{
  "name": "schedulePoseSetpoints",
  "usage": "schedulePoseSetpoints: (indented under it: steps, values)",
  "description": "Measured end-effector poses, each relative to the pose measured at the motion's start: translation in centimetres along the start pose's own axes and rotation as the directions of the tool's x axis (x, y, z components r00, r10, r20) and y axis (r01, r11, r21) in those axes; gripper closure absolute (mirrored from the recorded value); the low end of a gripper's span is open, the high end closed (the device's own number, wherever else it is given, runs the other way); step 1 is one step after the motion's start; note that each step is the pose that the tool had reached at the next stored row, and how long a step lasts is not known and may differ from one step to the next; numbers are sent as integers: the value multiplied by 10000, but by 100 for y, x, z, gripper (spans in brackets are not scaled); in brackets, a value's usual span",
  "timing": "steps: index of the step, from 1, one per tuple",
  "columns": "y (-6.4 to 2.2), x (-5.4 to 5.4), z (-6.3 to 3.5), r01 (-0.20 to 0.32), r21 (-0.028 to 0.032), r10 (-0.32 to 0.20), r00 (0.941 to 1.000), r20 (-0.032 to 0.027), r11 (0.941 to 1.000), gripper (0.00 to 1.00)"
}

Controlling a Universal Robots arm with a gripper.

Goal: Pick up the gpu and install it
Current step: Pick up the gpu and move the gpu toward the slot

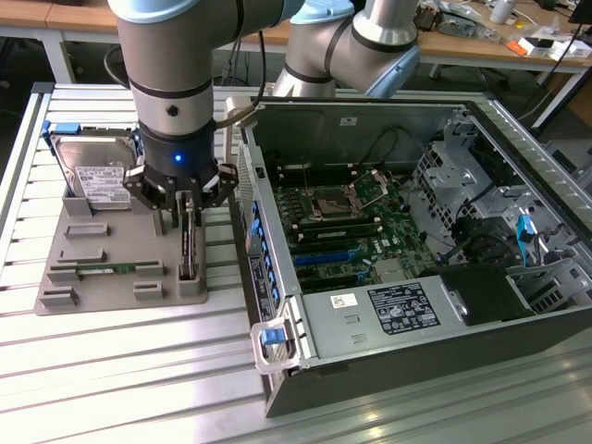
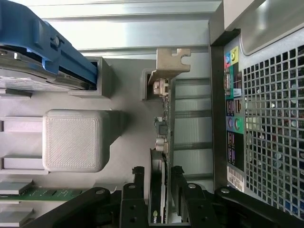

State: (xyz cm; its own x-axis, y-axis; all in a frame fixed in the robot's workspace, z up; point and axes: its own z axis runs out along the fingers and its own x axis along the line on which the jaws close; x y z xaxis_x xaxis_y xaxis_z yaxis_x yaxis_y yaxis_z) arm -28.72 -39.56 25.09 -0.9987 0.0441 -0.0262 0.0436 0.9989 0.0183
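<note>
Slatted aluminium tabletop [image 1: 139, 370] comes closest to where I stand, and on it lies the open computer case [image 1: 518, 324], motherboard [image 1: 351, 227] exposed. Off the case's side, toward the exterior view's left, the robot arm [image 1: 176, 74] reaches straight down over a grey moulded holder [image 1: 55, 298]. A hard drive [image 1: 92, 171] in a blue frame stands at the holder's far end.

Directly beneath the hand [image 1: 188, 211] is the gpu [image 2: 165, 126], standing on its long edge in a slot of the holder, near the case wall. Its long axis runs parallel to that wall. From the wrist, its silver bracket [image 2: 172, 61] is at the end away from the fingers [image 2: 137, 190], toward the hard-drive end. The fingers straddle the card, one on each face, opened only a little wider than it. Slim gaps show on both sides, so I judge it bracketed but not yet clamped.

A green memory stick [image 1: 106, 269] lies flat in the holder's near part.

Writing: the hard drive's white label, the black label on the power supply [image 1: 402, 310] and a white sticker [image 1: 344, 301] beside it are all too small to read. The case's rear panel [image 2: 233, 118] shows colour-coded ports.
</note>
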Motion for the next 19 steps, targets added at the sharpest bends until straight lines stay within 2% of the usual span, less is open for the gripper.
schedulePoseSetpoints:
  steps: [5, 6, 7, 19]
  values:
    - [1, -4, 0, 1, 0, -1, 10000, 0, 10000, 64]
    - [1, -5, 0, 0, 2, 0, 10000, -1, 10000, 72]
    - [1, -6, 0, 1, 1, -1, 10000, -2, 10000, 74]
    - [1, -15, 0, 1, 0, -1, 10000, 0, 10000, 74]
